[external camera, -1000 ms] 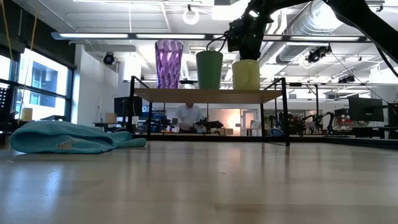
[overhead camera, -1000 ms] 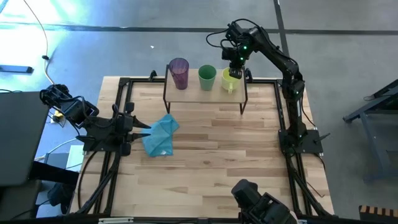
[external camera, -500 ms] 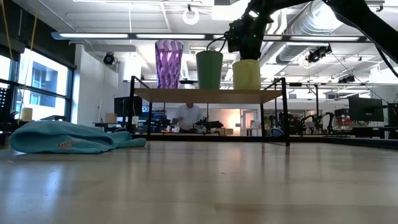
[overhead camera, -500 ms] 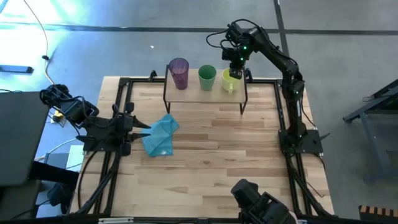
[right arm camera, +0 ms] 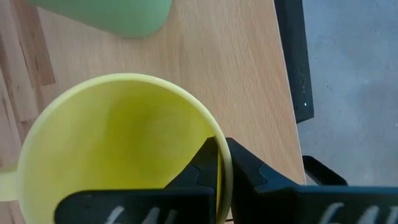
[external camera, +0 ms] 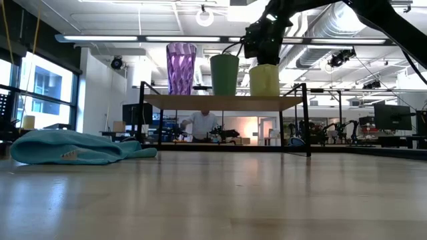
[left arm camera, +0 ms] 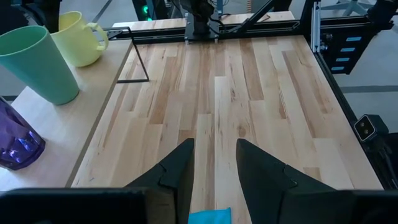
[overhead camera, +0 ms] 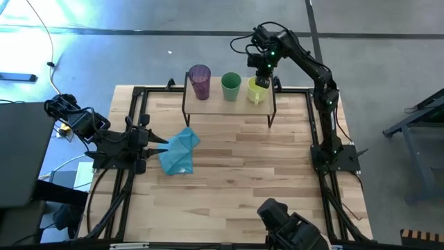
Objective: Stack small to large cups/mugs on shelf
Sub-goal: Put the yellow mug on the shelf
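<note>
the right hand point(right arm camera: 221, 163) is pinched onto the rim of the yellow-green mug point(overhead camera: 257, 89), which stands on the shelf point(overhead camera: 229, 104) beside the green cup point(overhead camera: 231, 86) and the purple tumbler point(overhead camera: 200, 80). the left hand point(left arm camera: 214, 168) waits spread open and empty over the bench point(overhead camera: 236, 167), near the blue cloth point(overhead camera: 179, 151).

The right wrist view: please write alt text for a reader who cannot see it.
The right gripper is shut on the rim of the yellow-green mug, one finger inside and one outside. The mug stands on the light wooden shelf, with the green cup beside it.
</note>
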